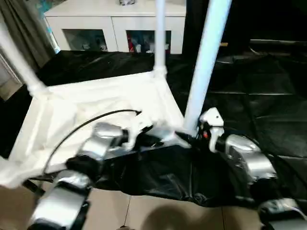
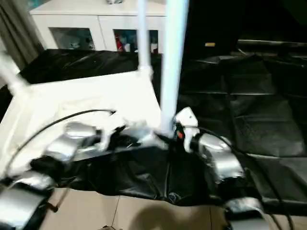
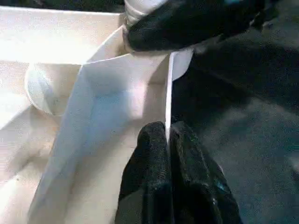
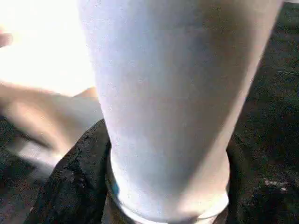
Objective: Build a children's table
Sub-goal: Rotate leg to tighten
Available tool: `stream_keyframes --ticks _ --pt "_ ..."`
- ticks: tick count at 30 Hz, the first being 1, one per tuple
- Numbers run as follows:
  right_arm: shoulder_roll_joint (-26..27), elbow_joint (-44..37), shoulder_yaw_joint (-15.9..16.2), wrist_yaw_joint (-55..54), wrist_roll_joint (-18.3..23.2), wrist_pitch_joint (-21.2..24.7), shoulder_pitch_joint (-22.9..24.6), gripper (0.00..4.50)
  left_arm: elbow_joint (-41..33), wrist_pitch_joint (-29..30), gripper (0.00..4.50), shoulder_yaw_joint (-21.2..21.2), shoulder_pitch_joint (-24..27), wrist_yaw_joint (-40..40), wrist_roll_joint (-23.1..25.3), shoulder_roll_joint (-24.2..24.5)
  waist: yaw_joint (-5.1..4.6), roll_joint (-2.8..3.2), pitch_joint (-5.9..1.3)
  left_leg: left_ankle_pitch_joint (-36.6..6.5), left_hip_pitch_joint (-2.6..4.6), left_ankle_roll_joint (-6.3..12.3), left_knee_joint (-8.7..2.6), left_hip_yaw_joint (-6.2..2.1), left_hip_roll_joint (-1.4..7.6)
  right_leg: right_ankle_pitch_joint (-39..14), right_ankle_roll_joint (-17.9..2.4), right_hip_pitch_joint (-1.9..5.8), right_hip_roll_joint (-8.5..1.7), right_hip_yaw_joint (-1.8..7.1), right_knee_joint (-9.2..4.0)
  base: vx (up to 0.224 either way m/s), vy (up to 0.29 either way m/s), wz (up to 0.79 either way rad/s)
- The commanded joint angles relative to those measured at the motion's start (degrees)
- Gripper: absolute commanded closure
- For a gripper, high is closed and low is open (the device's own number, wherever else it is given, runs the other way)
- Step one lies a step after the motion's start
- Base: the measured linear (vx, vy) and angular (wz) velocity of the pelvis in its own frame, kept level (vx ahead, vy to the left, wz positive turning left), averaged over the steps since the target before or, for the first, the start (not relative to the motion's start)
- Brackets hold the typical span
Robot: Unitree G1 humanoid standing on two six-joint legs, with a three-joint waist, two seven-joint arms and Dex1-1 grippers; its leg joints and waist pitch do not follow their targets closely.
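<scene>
While the table top (image 1: pixel 96 103) is lying upside down on the black sheet (image 1: pixel 259 96), its thin side wall is being pinched between the pressed-together jaws of the left gripper (image 3: pixel 168 140), evidently so that the top is being kept from sliding. Beside it, the near-corner leg (image 1: pixel 206 57) is being clasped near its foot by the right gripper (image 1: pixel 194 139), whose jaws are being set around the tube; it seems the leg is being steadied upright in its corner socket, though how deep it is seated cannot be told. Two further legs (image 1: pixel 159 33) are standing at the far corners. Outward, open sheet is lying to the right, giving that arm room to move, while the white cabinet (image 1: pixel 115 24) is standing well behind and bare floor (image 1: pixel 158 213) is showing just below the near edge.
</scene>
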Motion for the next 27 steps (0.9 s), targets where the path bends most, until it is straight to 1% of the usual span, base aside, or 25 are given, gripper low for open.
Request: stream_keyframes --ticks 1,2,3,4,5,6,7,8,9,10,11,12,13,14,16,17,18,20,21,22,23,24,25,26,27 --pt "2.8 4.9 -0.4 -7.8 -0.9 3.5 0.8 1.73 1.0 -0.6 4.5 2.3 -2.3 6.0 -1.6 -3.2 -0.31 -1.3 -3.37 -13.1 1.38 1.54 -4.23 -1.21 1.97 -15.8 -12.1 2.22 -3.28 2.05 -4.67 0.0 0.0 0.0" --pt "2.8 4.9 -0.4 -7.8 -0.9 3.5 0.8 1.73 1.0 -0.6 4.5 2.3 -2.3 6.0 -1.6 -3.2 -0.29 -1.25 -3.38 -13.0 1.38 1.69 -4.29 -1.22 1.9 -15.8 -11.7 2.26 -3.26 2.07 -4.72 0.0 0.0 0.0" --pt "3.8 5.4 -0.8 -10.0 -0.9 3.8 0.4 1.73 1.6 -0.5 4.5 2.5 -2.8 7.9 -1.4 -4.1 -0.22 -1.22 -3.48 -13.0 1.45 1.67 -4.24 -1.26 1.91 -15.8 -11.6 2.27 -3.3 2.06 -4.7 0.0 0.0 0.0" --pt "5.4 6.2 -0.5 -12.0 -1.5 3.3 0.0 1.73 2.3 -0.4 4.5 2.4 -3.5 9.9 -1.1 -5.5 -0.13 -0.89 -3.52 -12.9 1.47 1.78 -4.22 -1.28 1.91 -15.5 -11.6 2.24 -3.32 2.06 -4.69 0.0 0.0 0.0" --pt "6.5 6.7 -0.1 -13.1 -2.1 2.8 -0.3 1.73 2.8 -0.3 4.5 2.4 -3.9 10.9 -1.0 -6.4 -0.27 -0.96 -3.49 -12.7 1.33 1.71 -4.26 -1.24 1.93 -15.1 -11.6 2.19 -3.25 2.07 -4.72 0.0 0.0 0.0" --pt "7.1 7.1 0.6 -13.4 -2.9 2.0 -0.5 1.73 3.2 -0.3 4.5 2.5 -4.2 11.0 -1.1 -7.1 -0.23 -1.09 -3.53 -12.8 1.39 1.64 -4.3 -1.3 1.87 -14.9 -11.5 2.25 -3.21 1.97 -4.69 0.0 0.0 0.0" --pt "7.7 7.2 1.5 -13.4 -3.7 0.9 -0.5 1.73 3.5 -0.5 4.5 2.4 -4.5 11.0 -1.0 -7.6 -0.17 -1.07 -3.54 -12.9 1.41 1.72 -4.29 -1.26 1.86 -14.9 -11.4 2.26 -3.24 1.99 -4.74 0.0 0.0 0.0" --pt "8.0 7.4 2.0 -13.5 -4.3 0.2 -0.6 1.73 3.9 -0.7 4.5 2.3 -4.8 11.1 -0.9 -7.8 -0.16 -1.09 -3.54 -13.0 1.27 2.14 -4.31 -1.29 1.84 -14.6 -11.3 2.37 -3.29 2.01 -4.71 0.0 0.0 0.0" --pt "8.5 6.5 1.2 -10.3 -2.2 -0.4 -0.6 1.73 4.1 -1.0 4.5 2.2 -4.9 10.2 -1.0 -7.7 -0.09 -0.9 -3.56 -13.1 1.29 2.28 -4.31 -1.31 1.83 -14.5 -11.3 2.36 -3.34 1.98 -4.71 0.0 0.0 0.0" --pt "8.5 6.5 1.2 -10.3 -2.2 -0.4 -0.6 1.38 4.1 -1.0 4.5 2.2 -4.9 10.2 -1.0 -7.7 -0.09 -0.96 -3.55 -13.2 1.28 2.49 -4.33 -1.31 1.89 -14.4 -11.2 2.39 -3.33 1.98 -4.74 0.0 0.0 0.0" --pt "8.0 5.0 1.1 -6.4 -0.6 -0.8 -0.5 1.03 3.8 -1.5 4.5 2.0 -4.6 8.3 -1.1 -7.0 -0.07 -0.97 -3.6 -13.0 1.24 2.84 -4.32 -1.32 1.9 -13.7 -11.4 2.44 -3.29 1.96 -4.69 0.0 0.0 0.0" --pt "7.7 4.4 1.3 -5.3 -0.4 -1.0 -0.5 1.03 3.7 -1.7 4.5 1.9 -4.4 7.5 -1.1 -6.7 0.0 -0.99 -3.62 -12.5 1.07 3.46 -4.28 -1.35 1.96 -12.4 -11.8 2.59 -3.3 1.92 -4.5 0.0 0.0 0.0" --pt "7.7 4.4 1.3 -5.3 -0.4 -1.0 -0.5 1.01 3.7 -1.7 4.5 1.9 -4.4 7.5 -1.1 -6.7 0.0 -0.99 -3.62 -12.5 1.07 3.46 -4.28 -1.35 1.96 -12.4 -11.8 2.59 -3.3 1.92 -4.5 0.0 0.0 0.0" --pt "6.0 3.2 2.1 -2.6 -0.5 -1.5 -0.4 0.81 3.0 -2.3 4.5 1.3 -3.7 4.7 -1.2 -5.6 0.08 -1.23 -3.69 -11.8 1.06 3.95 -4.15 -1.27 1.93 -11.2 -12.1 2.66 -3.28 1.88 -4.39 0.0 0.0 0.0" --pt "4.6 2.8 2.3 -0.3 -0.5 -1.7 -0.6 0.81 2.4 -2.5 4.5 0.9 -3.0 2.2 -1.3 -4.7 0.25 -1.13 -3.85 -10.1 0.88 4.78 -3.91 -1.19 1.96 -9.1 -12.7 2.79 -3.33 1.85 -4.07 0.0 0.0 0.0" --pt "3.8 2.5 2.7 1.1 -0.5 -1.9 -0.5 0.81 2.1 -2.6 4.5 0.8 -2.7 1.0 -1.4 -4.3 0.23 -1.25 -3.8 -9.7 0.81 5.03 -3.91 -1.18 2.0 -8.6 -12.9 2.8 -3.32 1.84 -4.02 0.0 0.0 0.0" --pt "3.4 2.4 2.9 2.0 -0.7 -2.2 -0.5 0.81 2.0 -2.7 4.5 0.7 -2.6 0.3 -1.4 -4.0 0.28 -1.18 -3.84 -9.2 0.84 5.36 -3.82 -1.15 2.02 -8.1 -13.2 2.78 -3.32 1.8 -3.94 0.0 0.0 0.0" --pt "0.7 1.0 3.7 8.2 0.1 -2.6 0.0 0.81 0.9 -3.1 4.5 0.3 -1.5 -3.6 -1.8 -2.3 0.37 -1.36 -3.78 -9.2 0.78 5.84 -3.75 -1.06 2.01 -8.3 -13.5 2.88 -3.25 1.71 -3.97 0.0 0.0 0.0" --pt "-1.1 -0.5 4.2 12.8 1.0 -2.7 0.6 0.81 -0.1 -3.5 4.5 -0.2 -0.7 -6.5 -1.9 -0.9 0.45 -1.34 -3.74 -9.4 0.74 6.23 -3.73 -1.03 2.08 -8.6 -13.6 2.85 -3.25 1.72 -3.96 0.0 0.0 0.0" --pt "-1.5 -0.9 4.2 14.0 1.3 -2.6 0.7 0.81 -0.3 -3.6 4.5 -0.3 -0.4 -7.4 -1.9 -0.5 0.55 -1.32 -3.8 -9.3 0.72 6.55 -3.69 -1.07 2.17 -8.7 -13.6 2.91 -3.27 1.71 -3.89 0.0 0.0 0.0" --pt "-3.2 -2.4 4.6 17.7 2.1 -2.3 1.2 0.81 -1.3 -3.8 4.5 -0.6 0.3 -10.1 -2.2 0.9 0.48 -1.24 -3.72 -9.6 0.75 6.53 -3.74 -1.04 2.21 -9.1 -13.7 2.72 -3.23 1.72 -3.95 0.0 0.0 0.0" --pt "-3.9 -3.0 4.6 19.5 2.3 -2.3 1.5 0.81 -1.7 -3.9 4.5 -0.6 0.6 -11.3 -2.3 1.5 0.58 -1.19 -3.73 -10.1 0.9 6.39 -3.81 -1.06 2.41 -9.4 -14.0 2.63 -3.26 1.79 -3.94 0.0 0.0 0.0" --pt "-3.9 -3.0 4.6 19.5 2.3 -2.3 1.5 0.81 -1.7 -3.9 4.5 -0.6 0.6 -11.3 -2.3 1.5 0.58 -1.19 -3.73 -10.1 0.9 6.39 -3.81 -1.06 2.41 -9.4 -14.0 2.63 -3.26 1.79 -3.94 0.0 0.0 0.0" --pt "-5.6 -4.4 5.0 23.0 2.8 -2.2 2.0 0.81 -3.0 -3.5 4.5 -0.6 1.2 -13.9 -2.8 3.0 0.68 -1.17 -3.79 -10.3 1.08 5.88 -3.89 -1.1 2.52 -9.4 -14.1 2.53 -3.21 1.81 -3.88 0.0 0.0 0.0" --pt "-6.1 -4.9 5.0 24.1 2.9 -2.2 2.2 0.81 -3.4 -3.4 4.5 -0.6 1.5 -14.8 -3.0 3.6 0.65 -1.2 -3.84 -9.9 0.91 6.01 -3.84 -1.09 2.51 -8.1 -14.6 2.63 -3.21 1.82 -3.62 0.0 0.0 0.0"
